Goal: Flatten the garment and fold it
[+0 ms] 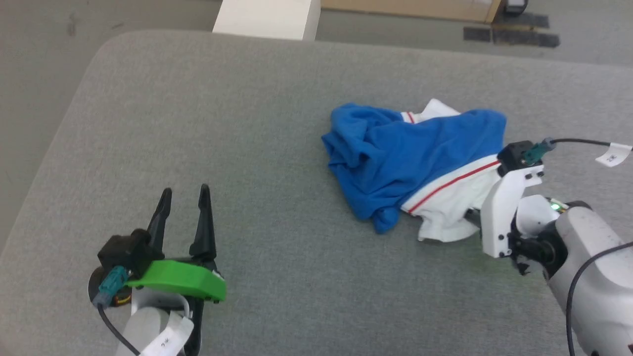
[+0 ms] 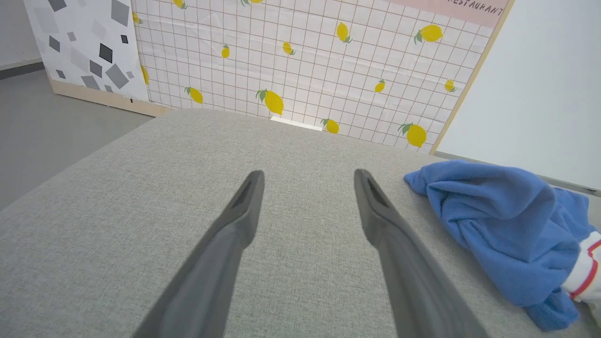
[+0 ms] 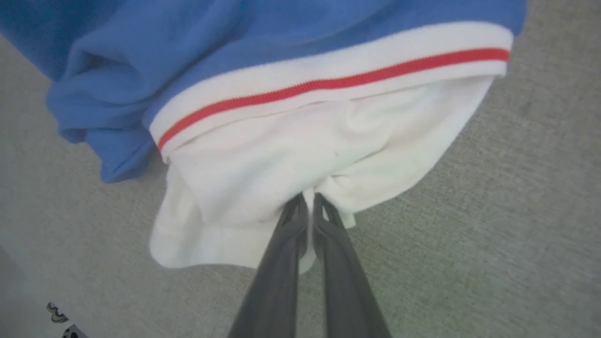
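One bunched garment (image 1: 395, 158), sleeve (image 3: 328, 150) clamped by half-hidden right pincer (image 3: 307, 199), left pincer (image 1: 185, 190) apart

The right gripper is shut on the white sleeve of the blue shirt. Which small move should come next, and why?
Probably lift the right gripper slightly and draw it outward: it pinches the white sleeve of the crumpled royal-blue jersey shirt, bunched on the grey fabric surface. The open left gripper stands apart.
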